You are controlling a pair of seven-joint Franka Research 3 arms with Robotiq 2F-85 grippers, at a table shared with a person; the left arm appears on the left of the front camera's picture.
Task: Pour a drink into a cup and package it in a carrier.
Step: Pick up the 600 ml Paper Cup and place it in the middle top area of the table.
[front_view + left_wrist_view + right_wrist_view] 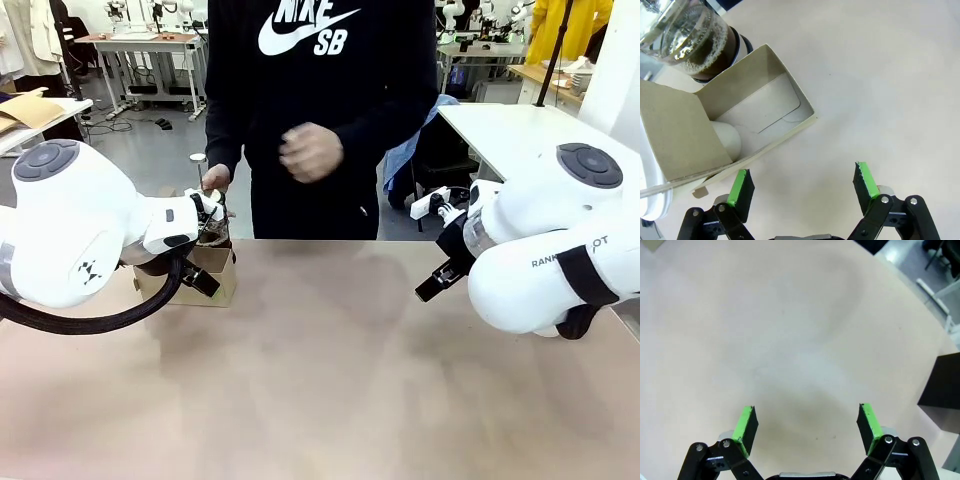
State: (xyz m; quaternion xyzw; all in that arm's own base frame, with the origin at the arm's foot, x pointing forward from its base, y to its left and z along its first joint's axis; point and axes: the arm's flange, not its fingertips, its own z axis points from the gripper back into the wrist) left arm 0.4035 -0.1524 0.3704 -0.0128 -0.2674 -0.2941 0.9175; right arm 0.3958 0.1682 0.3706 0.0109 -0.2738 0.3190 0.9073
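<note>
Left gripper [802, 172] spread, just beside carrier [760, 105], upper left of frame; cup [727, 139] inside it, jug [695, 40] behind. Right gripper [807, 412] spread over bare table [790, 315]. Likely next: straddle cardboard squarely, avoid nudging jug.

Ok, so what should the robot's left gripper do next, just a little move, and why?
Probably slide the left gripper sideways toward the carrier. Its jaws are open over the table, beside the carrier and not yet around anything, and a white cup shows in one pocket. It should go slowly, because the person's hand is close to the carrier.
</note>
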